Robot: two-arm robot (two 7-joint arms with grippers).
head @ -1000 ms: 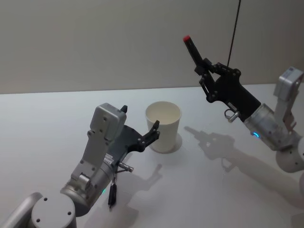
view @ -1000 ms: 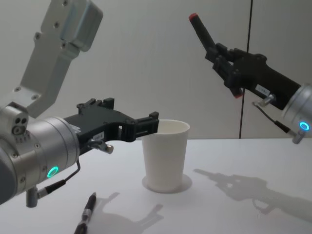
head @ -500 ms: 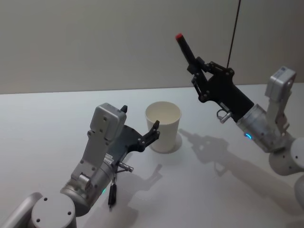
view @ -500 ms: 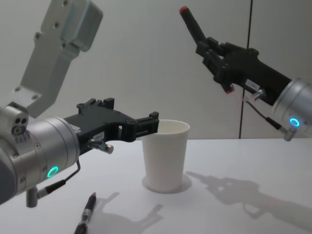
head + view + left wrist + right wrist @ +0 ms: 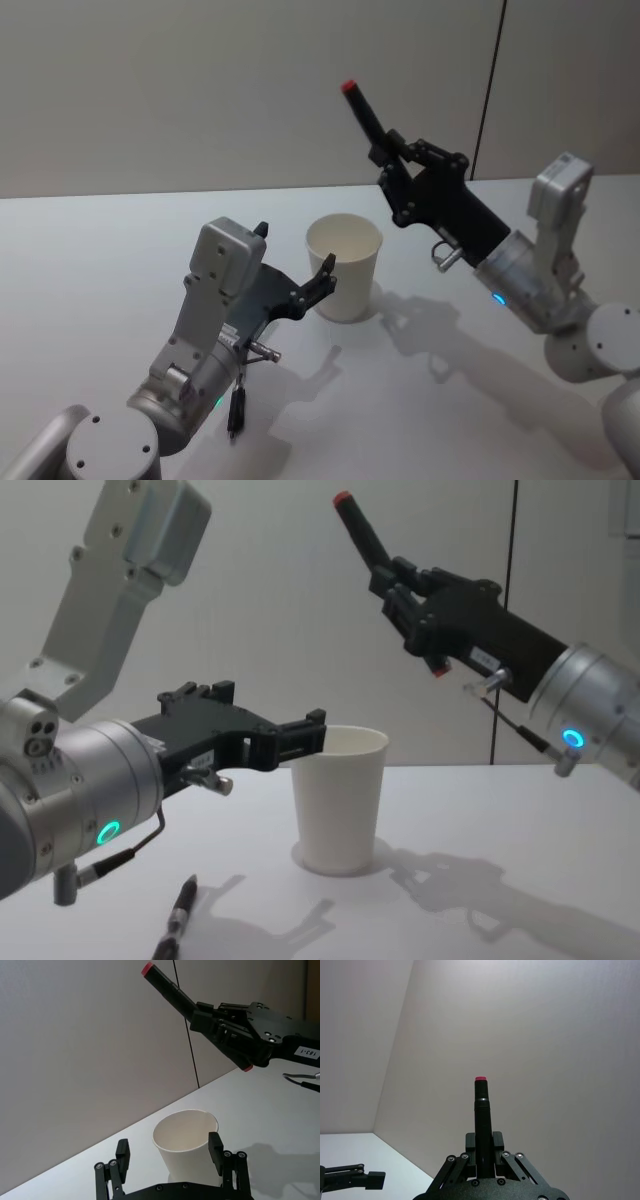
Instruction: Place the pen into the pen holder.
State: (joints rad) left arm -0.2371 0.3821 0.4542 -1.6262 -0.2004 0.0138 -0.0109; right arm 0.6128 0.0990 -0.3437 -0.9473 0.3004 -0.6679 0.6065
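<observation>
The pen [image 5: 362, 108] is black with a red tip. It points up and tilts left, with my right gripper [image 5: 385, 152] shut on its lower part, in the air above and to the right of the pen holder. The pen holder [image 5: 345, 270] is a white paper cup standing upright on the table. In the chest view the pen [image 5: 358, 525] is well above the cup's [image 5: 338, 800] rim. My left gripper [image 5: 295, 250] stands open at the cup's left side. From the left wrist, the cup [image 5: 185, 1135] sits just past the two fingers.
A second dark pen [image 5: 235, 410] lies on the white table [image 5: 100, 260] beside my left arm, in front of the cup. A wall closes off the back. Bare table stretches to the right under my right arm.
My right gripper has carried the pen leftward toward the cup, ending nearer to above its right side. The left arm, the cup and the pen on the table have not moved.
</observation>
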